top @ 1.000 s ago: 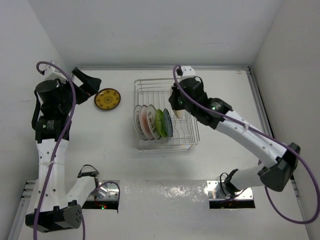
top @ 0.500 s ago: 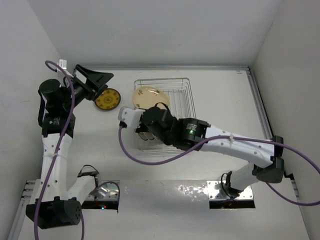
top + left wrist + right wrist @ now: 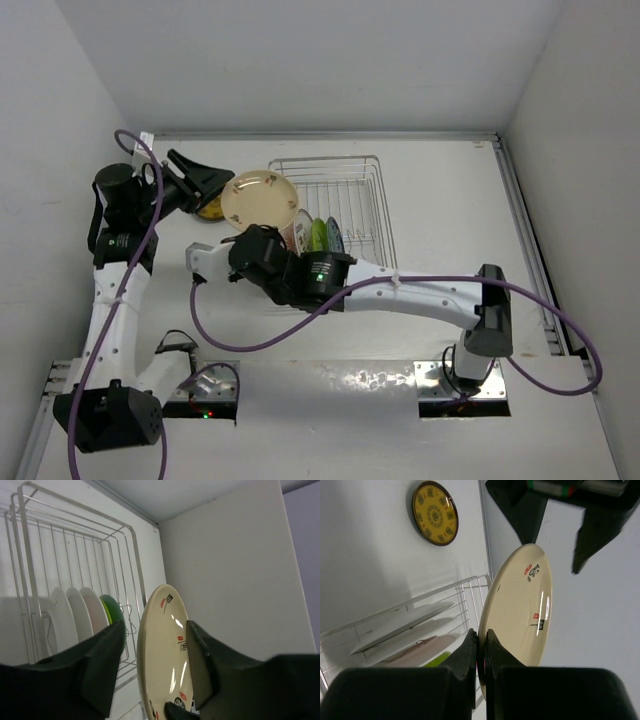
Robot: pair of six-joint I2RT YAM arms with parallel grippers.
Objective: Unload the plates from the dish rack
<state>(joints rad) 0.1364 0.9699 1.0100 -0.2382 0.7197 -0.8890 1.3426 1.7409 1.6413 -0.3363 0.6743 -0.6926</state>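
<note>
A cream plate with red marks (image 3: 258, 196) hangs in the air left of the dish rack (image 3: 352, 190). My right gripper (image 3: 262, 230) is shut on its lower rim (image 3: 481, 650). The left gripper (image 3: 222, 183) reaches in from the left, its jaws on either side of the cream plate (image 3: 162, 650). The left gripper (image 3: 155, 626) is open, with a gap between its left finger (image 3: 102, 665) and the plate. Several plates (image 3: 300, 234) stand upright in the rack, one of them lime green (image 3: 318, 236). A dark plate with a yellow centre (image 3: 435, 513) lies flat on the table.
White walls enclose the table on the left, back and right. The yellow-centred plate (image 3: 207, 210) lies mostly hidden under the left gripper. The right arm's forearm (image 3: 400, 292) stretches across the table in front of the rack. Rack wires (image 3: 75, 545) rise to the right of the left gripper.
My right arm lifted the cream plate out of the rack and carried it left. The left gripper swung towards it, and its jaws narrowed around the plate.
</note>
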